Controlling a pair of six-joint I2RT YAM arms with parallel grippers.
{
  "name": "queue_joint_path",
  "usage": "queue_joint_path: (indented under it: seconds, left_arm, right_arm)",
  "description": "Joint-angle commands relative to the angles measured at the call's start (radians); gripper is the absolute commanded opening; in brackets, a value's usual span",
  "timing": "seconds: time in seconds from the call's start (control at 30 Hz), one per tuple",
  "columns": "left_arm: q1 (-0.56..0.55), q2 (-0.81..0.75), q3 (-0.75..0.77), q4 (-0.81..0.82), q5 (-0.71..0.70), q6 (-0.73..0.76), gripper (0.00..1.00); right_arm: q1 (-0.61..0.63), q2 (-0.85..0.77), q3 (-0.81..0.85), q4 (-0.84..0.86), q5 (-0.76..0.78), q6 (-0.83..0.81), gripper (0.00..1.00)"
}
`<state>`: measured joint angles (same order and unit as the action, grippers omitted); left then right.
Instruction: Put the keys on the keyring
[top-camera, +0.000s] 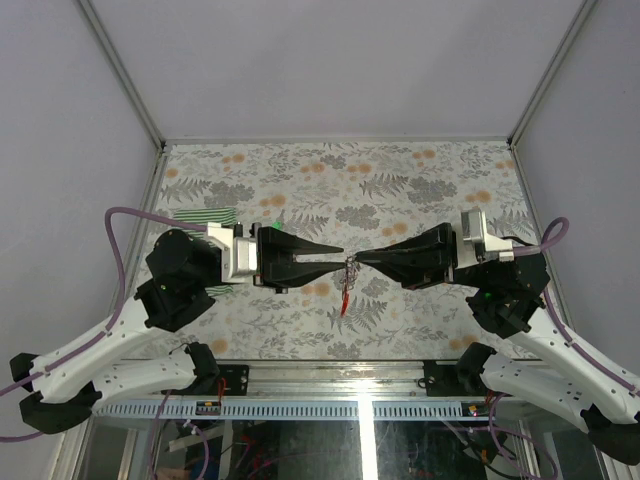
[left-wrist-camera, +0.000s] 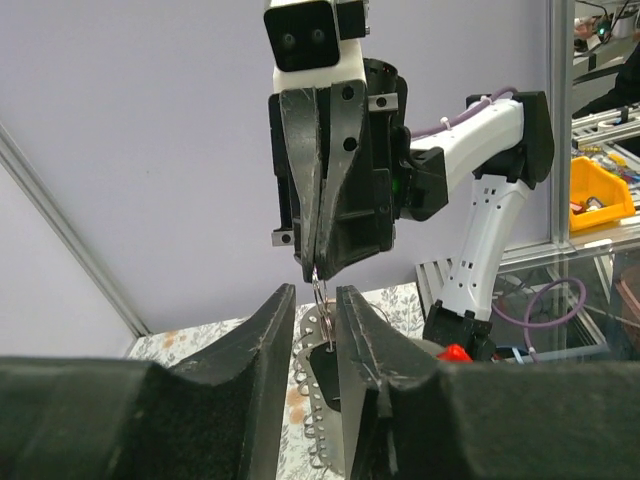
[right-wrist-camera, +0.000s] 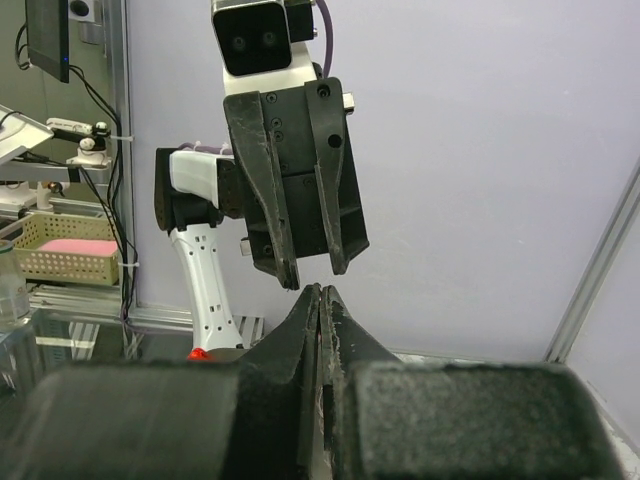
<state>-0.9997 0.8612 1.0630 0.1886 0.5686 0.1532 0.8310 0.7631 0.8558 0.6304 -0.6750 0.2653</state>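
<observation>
Silvery keyring (left-wrist-camera: 318, 290) hangs pinched in right fingers (left-wrist-camera: 303, 175), between parted left fingers (left-wrist-camera: 262, 350).

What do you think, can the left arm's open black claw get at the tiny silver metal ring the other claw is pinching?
Probably yes. The tiny silver metal ring hangs from the shut right gripper, right in the gap between the fingers of the open left gripper, with nothing in the way.
</observation>
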Motion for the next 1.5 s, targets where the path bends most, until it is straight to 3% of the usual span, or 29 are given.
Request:
queue_joint_path:
  seconds: [0.0, 0.63, 1.07, 1.17, 1.33, 1.47]
  left_arm:
    - [-0.003, 0.019, -0.01, 0.135, 0.005, -0.058, 0.25]
    - [-0.004, 0.03, -0.048, 0.14, 0.009, -0.077, 0.26]
    - [-0.003, 0.056, -0.019, 0.124, 0.058, -0.079, 0.0]
    - [-0.003, 0.068, 0.048, -0.037, 0.07, -0.023, 0.0]
    - [-0.004, 0.134, 0.257, -0.434, 0.068, 0.118, 0.0]
    - [-0.003, 0.189, 0.422, -0.706, 0.04, 0.218, 0.0]
  right_arm:
    - [0.003, -0.011, 0.038, 0.045, -0.003, -0.022, 0.0]
    - [0.002, -0.015, 0.04, 0.082, -0.009, -0.006, 0.0]
    - [0.002, -0.018, 0.031, 0.059, -0.006, -0.021, 0.0]
    - [0.002, -0.025, 0.039, 0.018, -0.002, -0.048, 0.0]
    - [0.002, -0.05, 0.081, -0.152, 0.008, -0.159, 0.22]
    - [0.001, -0.069, 0.114, -0.333, 0.058, -0.257, 0.29]
